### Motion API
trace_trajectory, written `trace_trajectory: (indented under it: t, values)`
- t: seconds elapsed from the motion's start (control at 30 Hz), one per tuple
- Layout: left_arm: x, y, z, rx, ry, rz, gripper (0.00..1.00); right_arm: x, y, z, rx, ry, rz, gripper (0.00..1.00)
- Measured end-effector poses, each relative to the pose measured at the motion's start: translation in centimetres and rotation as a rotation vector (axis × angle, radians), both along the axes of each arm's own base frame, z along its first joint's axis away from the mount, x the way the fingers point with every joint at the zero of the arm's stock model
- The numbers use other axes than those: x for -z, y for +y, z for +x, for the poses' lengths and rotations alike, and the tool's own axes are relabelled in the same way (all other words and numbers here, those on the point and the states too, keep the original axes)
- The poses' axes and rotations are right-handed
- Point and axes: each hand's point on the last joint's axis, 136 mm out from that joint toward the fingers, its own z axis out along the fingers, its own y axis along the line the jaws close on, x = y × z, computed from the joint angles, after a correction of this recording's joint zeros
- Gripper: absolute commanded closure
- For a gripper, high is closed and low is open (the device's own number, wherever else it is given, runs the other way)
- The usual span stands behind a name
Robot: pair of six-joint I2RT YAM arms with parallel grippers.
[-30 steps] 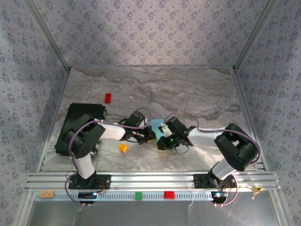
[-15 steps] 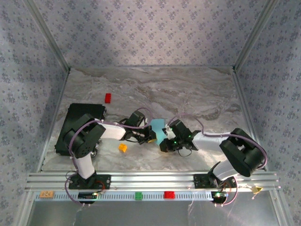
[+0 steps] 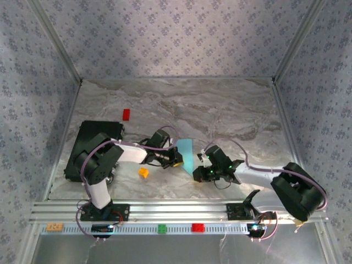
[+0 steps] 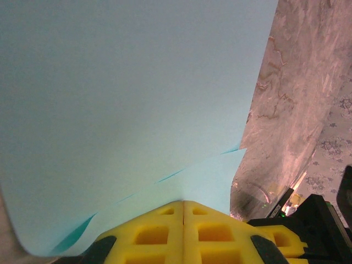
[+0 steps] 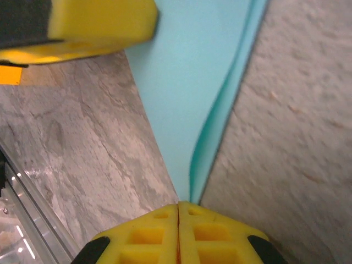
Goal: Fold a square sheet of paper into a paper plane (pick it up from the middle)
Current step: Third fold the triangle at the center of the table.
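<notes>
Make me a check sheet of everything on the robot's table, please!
Surface: marble-look table, no spills seen.
Job's things: paper, light blue, folded, held between both arms.
Clutter: red block, orange block, black slab; green block and second red block on the rail.
End effectors: left end effector shut on paper; right end effector shut on the paper's folded tip.
Cables: purple cables along the arms, no snag seen.
Surroundings: patterned walls.
</notes>
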Motion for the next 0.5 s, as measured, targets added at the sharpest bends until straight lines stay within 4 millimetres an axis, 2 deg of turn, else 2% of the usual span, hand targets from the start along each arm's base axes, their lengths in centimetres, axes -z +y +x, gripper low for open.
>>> trace_trajectory:
  t: [0.13, 0.3, 0.37, 0.5]
  values:
    - [0.0, 0.0, 0.0, 0.000, 0.000, 0.000, 1.00, -1.6, -0.1, 0.5, 0.006, -0.012, 0.002, 0.92]
    - [0.0, 0.0, 0.0, 0.001, 0.000, 0.000, 1.00, -4.1, 1.8, 3.4, 0.005, -0.054, 0.027, 0.92]
    - [0.0, 0.0, 0.0, 0.001, 0.000, 0.000, 1.00, -4.1, 2.6, 4.3, -0.004, -0.050, 0.026, 0.92]
    - [0.0, 0.0, 0.0, 0.003, -0.003, 0.001, 1.00, -2.6, 3.4, 4.8, -0.012, -0.010, 0.002, 0.93]
